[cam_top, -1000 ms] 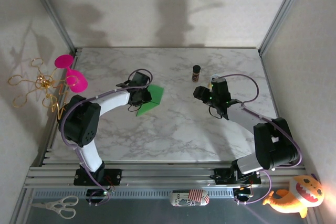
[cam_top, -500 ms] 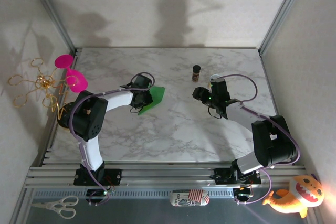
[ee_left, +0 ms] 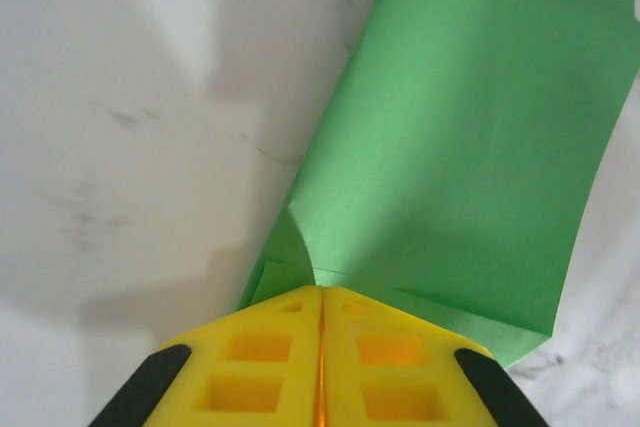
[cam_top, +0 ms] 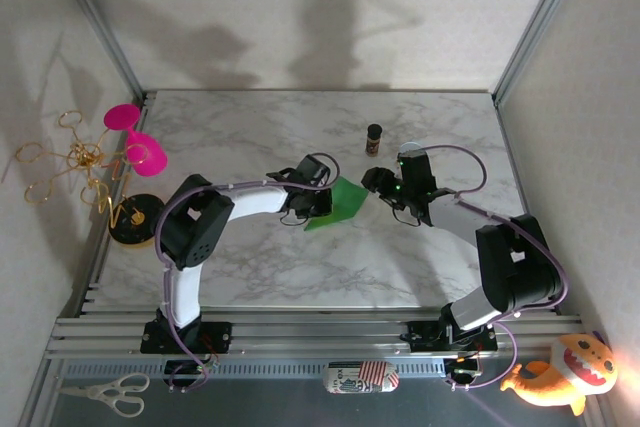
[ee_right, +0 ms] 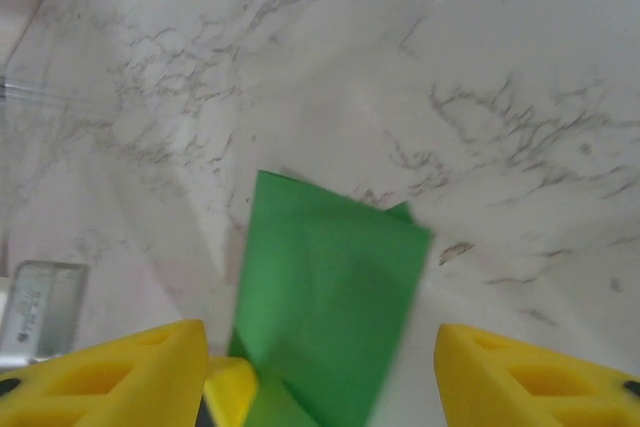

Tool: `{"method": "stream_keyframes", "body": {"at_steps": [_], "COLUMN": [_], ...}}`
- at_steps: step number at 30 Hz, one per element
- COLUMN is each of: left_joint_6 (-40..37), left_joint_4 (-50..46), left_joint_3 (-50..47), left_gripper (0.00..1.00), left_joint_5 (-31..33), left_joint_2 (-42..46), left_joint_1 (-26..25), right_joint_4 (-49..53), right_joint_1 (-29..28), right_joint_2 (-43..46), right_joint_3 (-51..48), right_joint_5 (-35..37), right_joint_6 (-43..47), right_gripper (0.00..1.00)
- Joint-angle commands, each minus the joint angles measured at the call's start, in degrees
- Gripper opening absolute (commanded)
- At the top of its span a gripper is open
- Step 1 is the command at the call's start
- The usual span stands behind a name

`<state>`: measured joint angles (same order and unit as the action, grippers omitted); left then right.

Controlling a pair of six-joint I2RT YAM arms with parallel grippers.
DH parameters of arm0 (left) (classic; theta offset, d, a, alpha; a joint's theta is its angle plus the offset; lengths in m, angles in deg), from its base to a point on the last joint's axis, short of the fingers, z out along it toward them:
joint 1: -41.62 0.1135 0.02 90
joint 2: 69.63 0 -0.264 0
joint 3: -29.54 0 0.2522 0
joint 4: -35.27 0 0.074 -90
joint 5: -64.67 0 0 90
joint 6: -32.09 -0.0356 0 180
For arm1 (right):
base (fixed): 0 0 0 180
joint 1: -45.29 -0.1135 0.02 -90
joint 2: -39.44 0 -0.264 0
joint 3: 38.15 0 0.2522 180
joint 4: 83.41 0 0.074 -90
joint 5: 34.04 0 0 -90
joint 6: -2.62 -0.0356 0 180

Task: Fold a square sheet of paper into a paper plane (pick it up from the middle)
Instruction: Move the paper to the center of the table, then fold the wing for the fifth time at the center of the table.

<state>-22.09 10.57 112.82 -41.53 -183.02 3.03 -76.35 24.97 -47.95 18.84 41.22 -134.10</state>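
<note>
The sheet of paper (cam_top: 342,203) is bright green and folded over on itself, held just above the marble near the table's middle. My left gripper (cam_top: 318,203) is shut on its near edge; in the left wrist view the yellow fingertips (ee_left: 322,292) meet on the paper (ee_left: 470,147), which stretches away from them. My right gripper (cam_top: 372,183) stands open beside the paper's right side. In the right wrist view the paper (ee_right: 325,297) lies between the two wide-apart yellow fingers (ee_right: 130,362), untouched by them.
A small dark bottle (cam_top: 374,138) stands behind the right gripper. A pink cup (cam_top: 147,155), a gold wire shape (cam_top: 70,162) and a black disc (cam_top: 135,219) sit at the left edge. Scissors (cam_top: 110,394) and an orange plush toy (cam_top: 565,375) lie below the table's front rail.
My left gripper has closed on the paper and carried it rightwards to the table's middle. The right gripper has shifted slightly left towards it.
</note>
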Motion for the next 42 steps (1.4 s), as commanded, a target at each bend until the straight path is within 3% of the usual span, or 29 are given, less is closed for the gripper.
{"method": "stream_keyframes", "body": {"at_steps": [1,3,11,26,42], "left_joint_6": [0.80,1.80,4.79,4.56,3.04], "left_joint_4": [-0.82,-0.88,-1.60,-2.28,-0.77], "left_joint_3": [0.88,0.73,0.27,0.99,1.42], "left_gripper": [0.08,0.08,0.07,0.07,0.11], "left_joint_5": [-1.98,-1.49,0.39,0.46,-1.09], "left_joint_2": [-1.31,-1.42,-2.01,-2.17,1.22], "left_joint_1": [0.09,0.09,0.09,0.09,0.58], "right_joint_4": [-1.60,-1.02,-4.60,-8.30,-7.37], "right_joint_1": [-0.85,-1.92,-5.02,-7.82,-7.90], "right_joint_2": [-1.99,-2.81,-2.90,-8.69,-9.94], "right_joint_3": [-0.57,-0.80,-5.74,-4.02,-2.55], "right_joint_5": [-5.76,-6.00,-5.80,-10.58,-10.87], "right_joint_6": [-7.02,-10.65,-21.71,-24.65,-22.03], "right_gripper": [0.57,0.52,0.52,0.50,0.27]}}
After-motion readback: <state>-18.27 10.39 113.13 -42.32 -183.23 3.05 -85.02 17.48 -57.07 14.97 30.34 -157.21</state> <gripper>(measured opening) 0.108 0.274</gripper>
